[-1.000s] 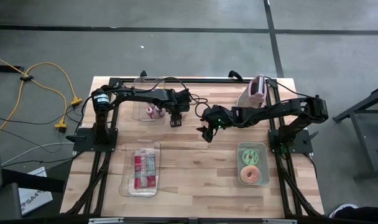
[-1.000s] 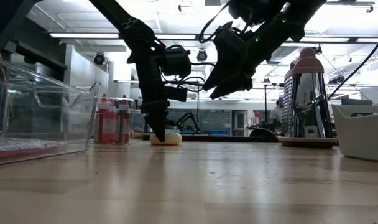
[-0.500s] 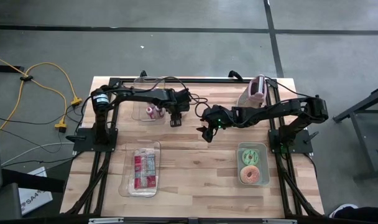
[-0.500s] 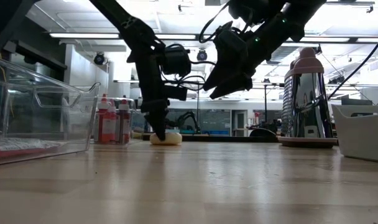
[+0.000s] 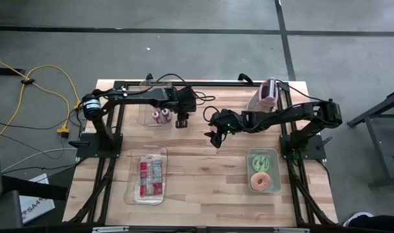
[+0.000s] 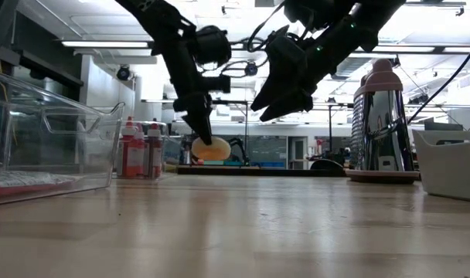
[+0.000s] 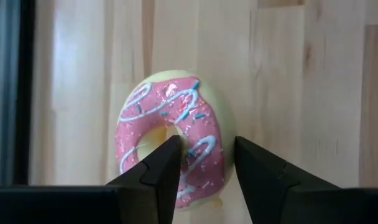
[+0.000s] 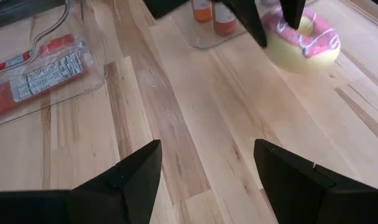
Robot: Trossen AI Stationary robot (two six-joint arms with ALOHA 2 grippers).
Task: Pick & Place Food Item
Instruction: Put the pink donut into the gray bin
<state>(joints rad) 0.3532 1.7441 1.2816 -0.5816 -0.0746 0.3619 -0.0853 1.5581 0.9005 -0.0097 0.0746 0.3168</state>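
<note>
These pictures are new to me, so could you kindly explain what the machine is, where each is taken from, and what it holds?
Two robot arms work at a wooden table. One camera looks straight down, one sits at table height, and one rides on each wrist. The left pincer grips a pink-iced doughnut, raised off the wood. The right pincer hangs open near the middle. Also there: a tray of doughnuts, a clear tray of packets, small bottles and a metal grater.

Pink-iced ring donut (image 7: 170, 149) in the left gripper (image 6: 206, 137) above the wooden counter (image 5: 203, 175), small bottles (image 6: 141, 150) just beside it, right gripper (image 5: 214, 137) nearby
</note>
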